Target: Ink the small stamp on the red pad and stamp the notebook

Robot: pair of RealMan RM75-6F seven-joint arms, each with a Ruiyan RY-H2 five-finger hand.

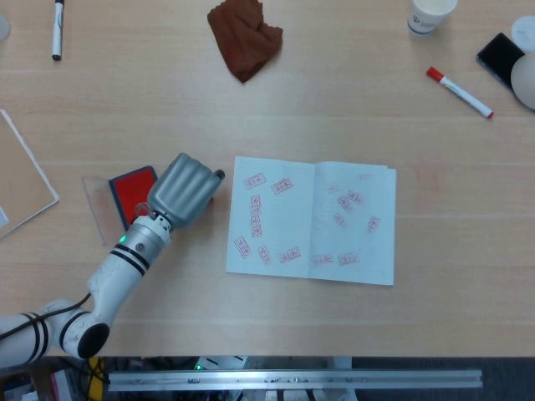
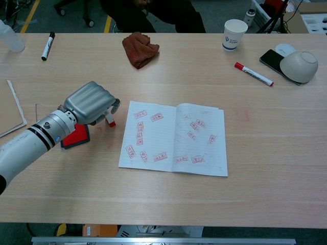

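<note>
At left of centre in both views, the left hand [image 2: 90,102] has its fingers curled around the small stamp [image 2: 110,120], red base down on the tabletop [image 2: 168,204], between the red pad [image 1: 134,192] and the open notebook [image 2: 173,138] at centre, already covered in red marks.

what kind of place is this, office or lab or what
Probably an office or lab workroom, though that is a guess. A long wooden table holds desk items: an open notebook covered in red stamp marks, a whiteboard marker and a paper cup. Chair bases stand on the floor behind the table.
</note>
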